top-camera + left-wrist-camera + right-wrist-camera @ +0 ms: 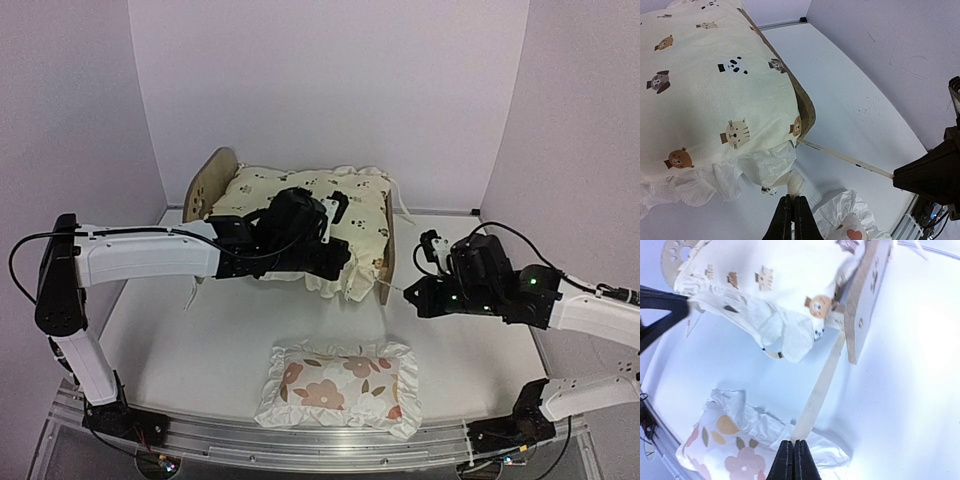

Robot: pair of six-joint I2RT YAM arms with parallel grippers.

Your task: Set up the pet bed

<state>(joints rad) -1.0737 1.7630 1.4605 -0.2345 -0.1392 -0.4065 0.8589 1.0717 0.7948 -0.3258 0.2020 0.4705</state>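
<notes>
A: Where do we log the pet bed [200, 203]?
B: Far edge of the worktop [200, 340], about midway along it. Headboard [216, 168] toward the left edge, footboard [867, 295] toward the right. A cream cushion [270, 190] lies on top, its frill hanging over the near side.

A: Any markings?
B: Pictures only: bear, cat, panda and dog faces printed on the cushion, paw-shaped cutouts in the headboard.

A: Right fingers [785, 462]?
B: Together, clamped on the end of a tie string [820, 385]. It runs straight from the footboard's near corner out to them, right of the bed.

A: Left fingers [785, 222]?
B: Pressed together at the cushion's near frill. A cream strip end sits right at their tips; we cannot tell whether it is pinched.

A: Pillow?
B: Flowered pillow [338, 385] lies flat by the near edge, centre, apart from the bed.
</notes>
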